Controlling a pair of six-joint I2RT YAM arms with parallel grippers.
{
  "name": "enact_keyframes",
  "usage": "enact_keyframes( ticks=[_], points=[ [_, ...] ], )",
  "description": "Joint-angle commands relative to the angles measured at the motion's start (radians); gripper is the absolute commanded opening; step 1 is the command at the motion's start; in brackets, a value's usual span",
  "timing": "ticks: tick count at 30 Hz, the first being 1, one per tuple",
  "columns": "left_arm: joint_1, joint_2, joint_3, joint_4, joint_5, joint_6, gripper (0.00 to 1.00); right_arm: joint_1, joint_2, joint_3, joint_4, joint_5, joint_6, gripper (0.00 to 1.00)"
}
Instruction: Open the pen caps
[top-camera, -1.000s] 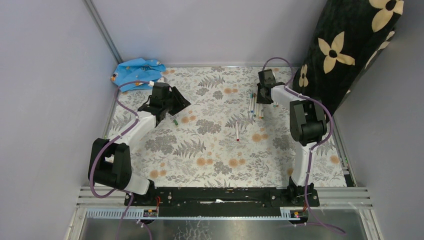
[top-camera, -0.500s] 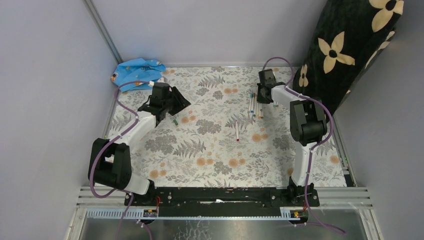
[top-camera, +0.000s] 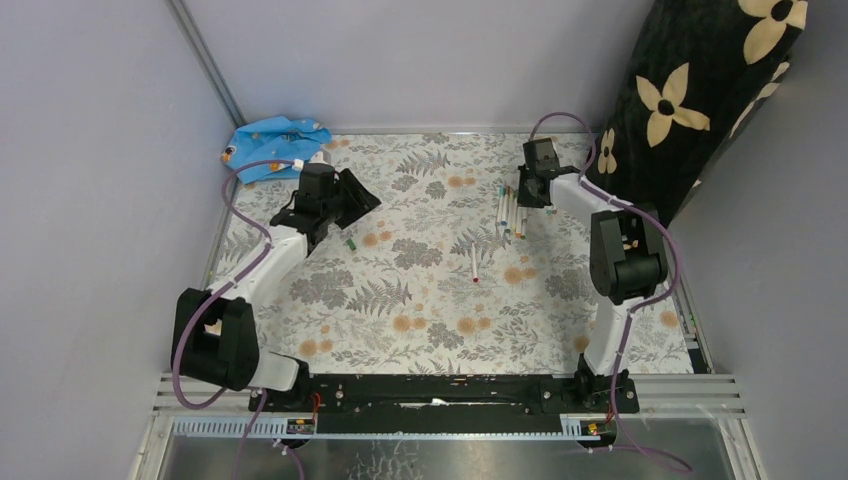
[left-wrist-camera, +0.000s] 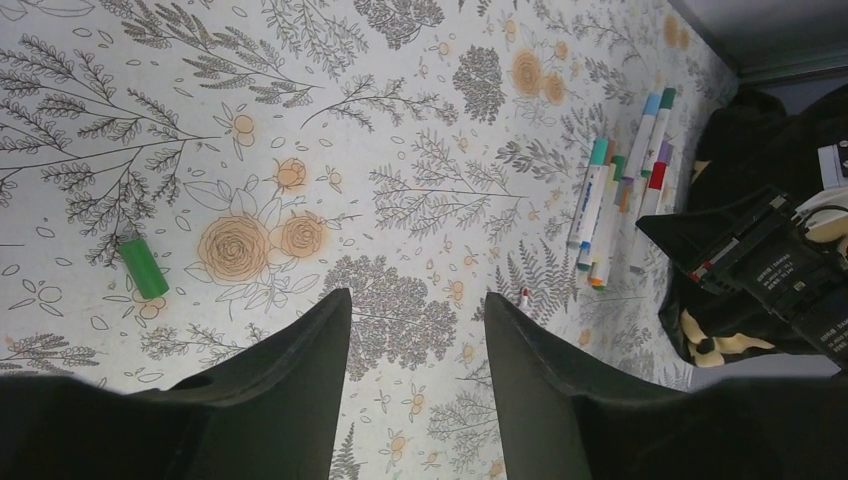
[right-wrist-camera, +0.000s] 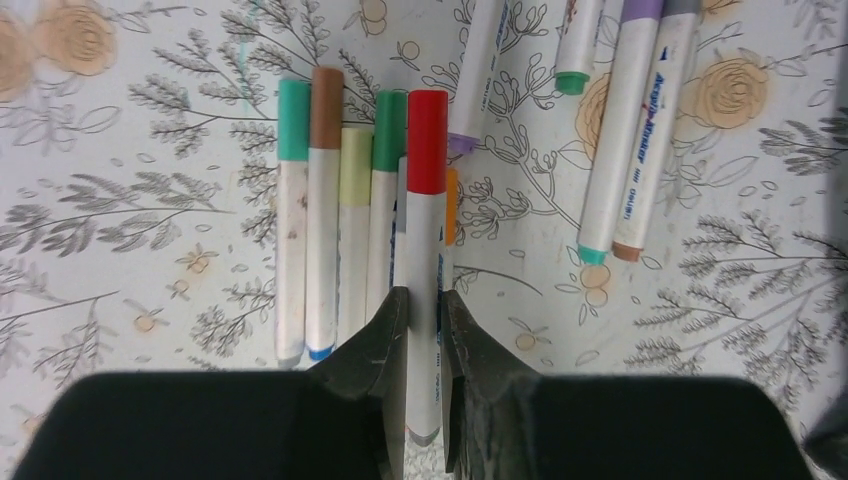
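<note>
While the right gripper (right-wrist-camera: 423, 330) sits over the back right part of the floral-print table cover (top-camera: 420, 300), you see its jaws pinched on the barrel of a red-capped white-barrelled marker pen (right-wrist-camera: 427, 140). The cap is on and points away from the black fingers (right-wrist-camera: 380, 345).

That pen is held above a side-by-side row. On one side are a teal-capped pen (right-wrist-camera: 291, 250), a brown-capped pen (right-wrist-camera: 322, 250), a pale yellow-capped pen (right-wrist-camera: 352, 250) and a green-capped pen (right-wrist-camera: 388, 130). On the other side an orange-capped pen (right-wrist-camera: 451, 210) is half hidden. The gripped pen is clear of the cover. More loose white pens (right-wrist-camera: 625, 130) lie slanted just past the row.

Overhead, a lone white pen with a red tip (top-camera: 474, 262) lies apart from the pile, toward the middle.

A short green plastic cap (left-wrist-camera: 143, 265) lies loose on the cover, near the left gripper (left-wrist-camera: 418, 300) but not touching it. The left jaws stand apart with nothing between them, and the floral print shows through the gap.

A crumpled blue cloth (top-camera: 275, 140) sits in the far left corner. Black fabric with cream flowers (top-camera: 700, 90) hangs at the far right.
</note>
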Motion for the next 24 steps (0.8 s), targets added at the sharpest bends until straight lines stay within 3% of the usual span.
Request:
enact_keyframes(
  ticks=[1, 9, 16, 24],
  points=[
    [-0.007, -0.039, 0.026, 0.017, 0.030, -0.020, 0.59, 0.004, -0.133, -0.027, -0.002, -0.026, -0.010, 0.00],
    [-0.007, -0.061, -0.025, 0.152, 0.163, -0.081, 0.62, 0.107, -0.282, -0.136, -0.009, -0.127, 0.007, 0.00],
    [-0.024, -0.044, -0.040, 0.262, 0.252, -0.121, 0.64, 0.293, -0.367, -0.215, 0.033, -0.210, 0.073, 0.00],
    [-0.050, -0.029, -0.053, 0.281, 0.262, -0.132, 0.66, 0.516, -0.323, -0.140, 0.055, -0.202, 0.132, 0.00]
  ],
)
